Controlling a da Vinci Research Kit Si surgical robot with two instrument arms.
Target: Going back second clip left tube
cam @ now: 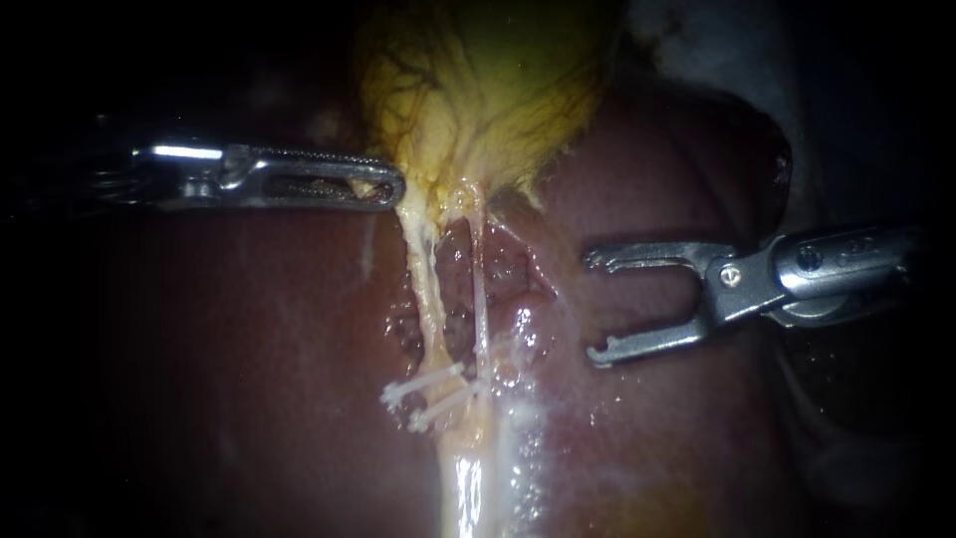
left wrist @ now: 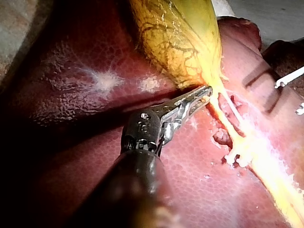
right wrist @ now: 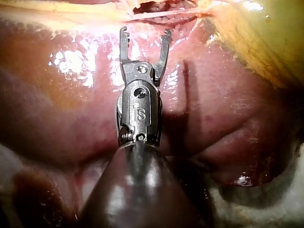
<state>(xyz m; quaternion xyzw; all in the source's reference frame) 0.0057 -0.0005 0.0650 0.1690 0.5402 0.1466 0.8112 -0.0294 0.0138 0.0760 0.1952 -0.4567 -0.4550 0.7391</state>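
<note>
Jaws spread and empty, the right instrument (cam: 595, 305) hung at 3 o'clock over bare liver (cam: 677, 179), clear of the tubes (cam: 430, 289); the left instrument's (cam: 394, 187) jaws pinched the gallbladder (cam: 488, 80).

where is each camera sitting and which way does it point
Endoscope: close over the tissue, facing liver, gallbladder and clipped tubes; left instrument and right instrument both show.
Left wrist: on the left arm, looking along its own instrument to the gallbladder.
Right wrist: on the right arm, looking along its own instrument toward the tubes.
Shared: endoscope and left wrist both show the clips.
</note>
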